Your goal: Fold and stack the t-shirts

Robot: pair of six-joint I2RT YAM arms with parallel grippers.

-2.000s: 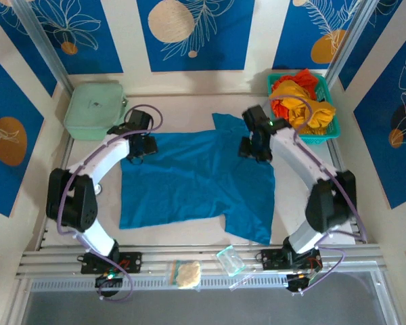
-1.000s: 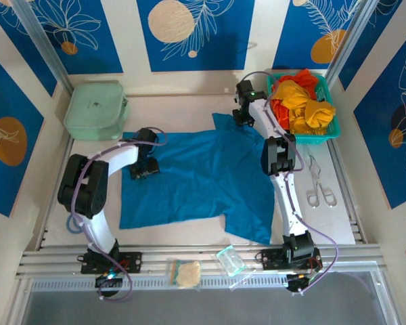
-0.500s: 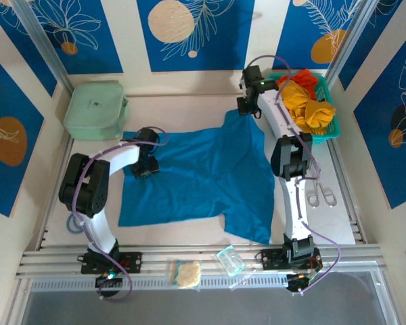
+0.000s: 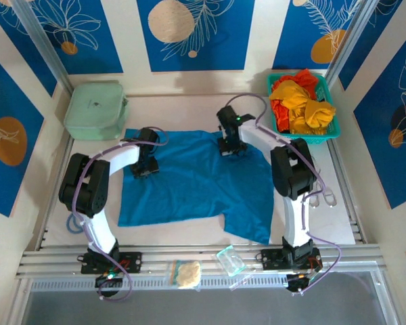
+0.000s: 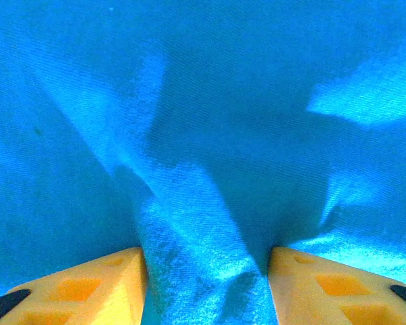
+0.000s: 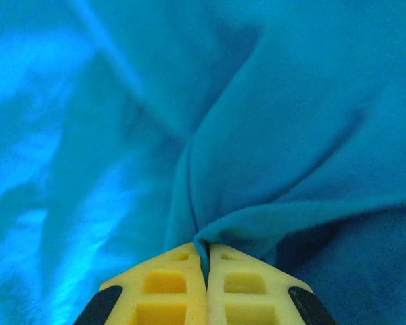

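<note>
At table [image 4: 325, 227] centre, teal t-shirt [image 4: 189, 186] lies spread. Right gripper [image 6: 207, 250], at shirt's 1 o'clock edge, pinches fold, jaws closed. Left gripper [image 5: 206, 261], at 9 o'clock edge, jaws parted, cloth ridge bunched between.

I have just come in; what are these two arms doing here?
They are working on a teal-blue t-shirt spread on the table. The right claw is shut on a fold near the shirt's far edge. The left claw presses on its left part, jaws apart, cloth bunched between them. Yellow and red shirts wait in the basket.
</note>
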